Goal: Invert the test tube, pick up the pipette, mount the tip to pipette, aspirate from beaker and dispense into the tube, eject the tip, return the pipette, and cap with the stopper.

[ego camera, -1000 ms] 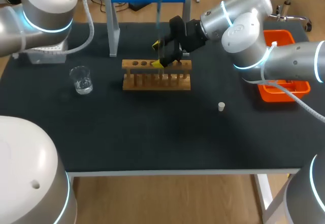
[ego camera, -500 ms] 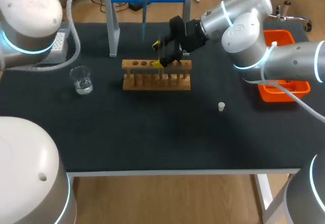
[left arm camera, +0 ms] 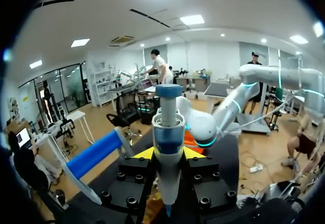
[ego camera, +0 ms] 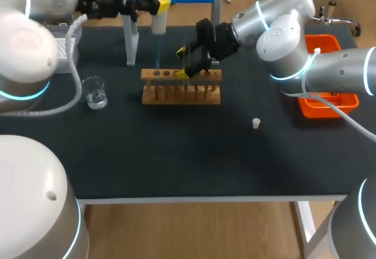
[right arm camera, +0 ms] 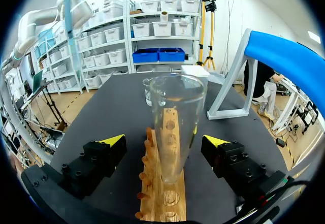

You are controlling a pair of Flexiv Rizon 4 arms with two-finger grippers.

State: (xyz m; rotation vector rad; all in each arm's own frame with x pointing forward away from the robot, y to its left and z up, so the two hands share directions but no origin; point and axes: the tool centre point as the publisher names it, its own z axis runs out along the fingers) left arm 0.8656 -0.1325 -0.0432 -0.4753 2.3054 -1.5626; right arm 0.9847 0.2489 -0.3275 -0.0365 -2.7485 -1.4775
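Bright, even o/h light; glare on L arm (ego camera: 26, 41) shell.

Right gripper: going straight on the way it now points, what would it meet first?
Most likely the test tube, upright in the wooden rack, just ahead of the right gripper, in line between its open fingers. Nothing shows nearer, though depth is unclear.

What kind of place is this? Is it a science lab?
Probably a lab where robots practise science work. On the dark table stand a wooden test tube rack with a glass test tube in it and a glass beaker, and the left end effector holds a pipette.
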